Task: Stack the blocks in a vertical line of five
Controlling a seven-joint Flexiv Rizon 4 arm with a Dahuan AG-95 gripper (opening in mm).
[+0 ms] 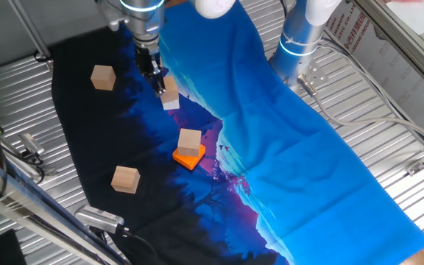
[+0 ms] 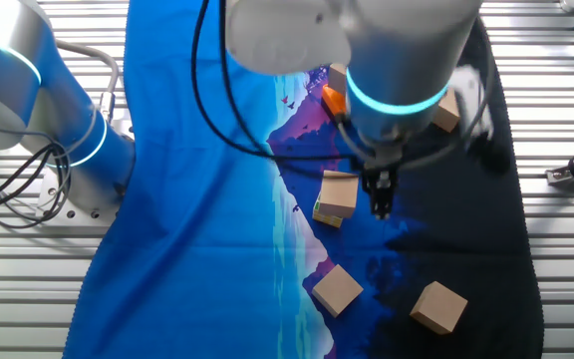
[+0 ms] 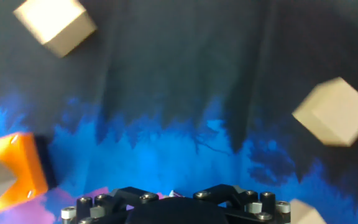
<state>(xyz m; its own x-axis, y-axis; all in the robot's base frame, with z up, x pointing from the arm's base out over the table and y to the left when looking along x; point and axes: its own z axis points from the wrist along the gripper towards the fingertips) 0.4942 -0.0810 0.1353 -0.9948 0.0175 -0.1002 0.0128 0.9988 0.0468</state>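
The claw (image 1: 158, 82) hangs low over the cloth (image 1: 322, 140), pointing down. Its fingers look close together and thin, but I cannot tell for sure if they are apart or together. Nothing can be seen between them.

Just beside the claw sits one wooden block (image 1: 170, 96). In the other fixed view this block (image 2: 338, 194) seems to rest on something small and green-and-white (image 2: 327, 216).

A bit farther off, another block (image 1: 190, 141) sits on top of a flat orange square (image 1: 188, 157). In the hand view the orange square (image 3: 22, 167) shows at the left edge.

Three more blocks lie alone on the dark part of the cloth, well apart from each other. One (image 1: 103, 77) is at the far end, one (image 1: 125, 179) is at the near end by the edge, and one (image 2: 337, 289) shows only in the other fixed view.

The cloth is black on one side and bright blue on the other. It covers a counter (image 1: 20, 96) made of ribbed metal. No blocks are stacked on other blocks yet.
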